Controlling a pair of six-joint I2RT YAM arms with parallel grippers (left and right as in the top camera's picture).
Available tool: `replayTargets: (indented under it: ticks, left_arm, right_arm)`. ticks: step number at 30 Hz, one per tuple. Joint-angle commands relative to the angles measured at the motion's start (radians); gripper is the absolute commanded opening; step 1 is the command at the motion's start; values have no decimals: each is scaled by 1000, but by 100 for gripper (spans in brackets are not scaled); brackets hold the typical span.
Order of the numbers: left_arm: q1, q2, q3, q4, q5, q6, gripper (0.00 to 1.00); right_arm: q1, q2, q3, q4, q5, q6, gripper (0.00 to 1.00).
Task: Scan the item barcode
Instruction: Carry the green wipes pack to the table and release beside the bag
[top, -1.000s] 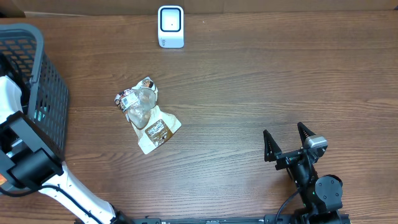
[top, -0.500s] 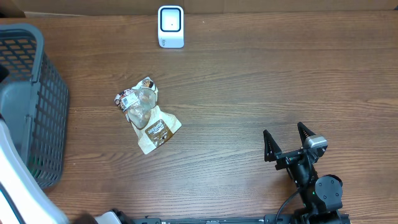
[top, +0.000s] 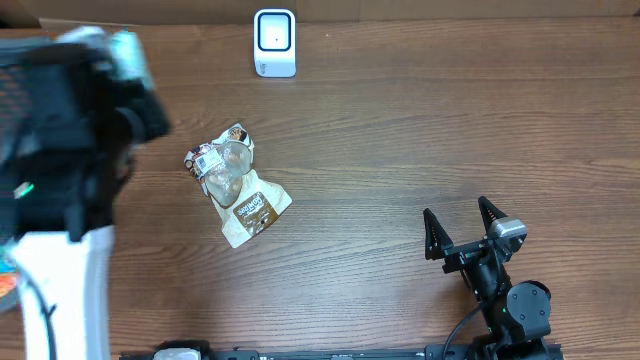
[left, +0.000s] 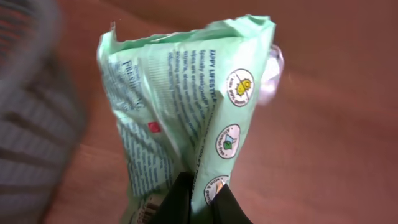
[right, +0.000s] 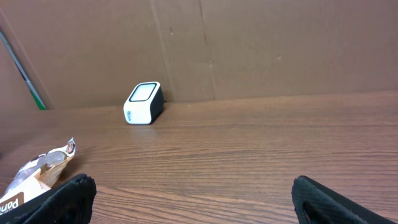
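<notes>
**Wooden bench with scanner at the back edge: the loaded left jaws have the scanner on their right**

Nearest you, at the front of the bench (top: 400, 130), the right jaws stand spread wide with nothing between them, their tips aimed at the far wall. At mid-bench a brown pouch (top: 236, 190) lies flat, well apart from both arms and touched by neither.

Further back on the left side, the left arm (top: 70, 140) shows only as a blur in the overhead view. Its wrist view shows the left jaws clenched on the lower end of the green packet (left: 186, 99). The packet's long axis runs straight out from the fingertips, and its free end is the far one. Dark bars of a barcode (left: 147, 211) show at the packet's lower corner, just beside the jaws and partly cut off by the frame edge. Blurred grey mesh, probably a basket (left: 28, 137), sits to one side of the packet.

Farthest from you, the scanner (top: 274, 42) stands at the back edge against the cardboard wall (right: 249, 43).

Judge the next move on this relation: the scanner lies to the right of the held packet at roughly the same depth, and the left arm is much the nearer. The bars sit at the gripped end, so expect that you must turn that end toward the scanner window.
</notes>
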Motion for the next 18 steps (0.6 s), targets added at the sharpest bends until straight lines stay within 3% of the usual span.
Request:
replayTargets:
  ticks: [1, 9, 18]
  left_arm:
    - [-118, 90, 6, -22, -60, -62, 4]
    - [-290, 348, 6, -79, -66, -210, 4]
    - [-344, 620, 6, -67, -16, -431, 4]
  right_arm:
    - [-2, -12, -11, 3, -1, -4, 100]
    - [-2, -12, -11, 3, -1, -4, 100]
    - [-2, -12, -11, 3, -1, -4, 100]
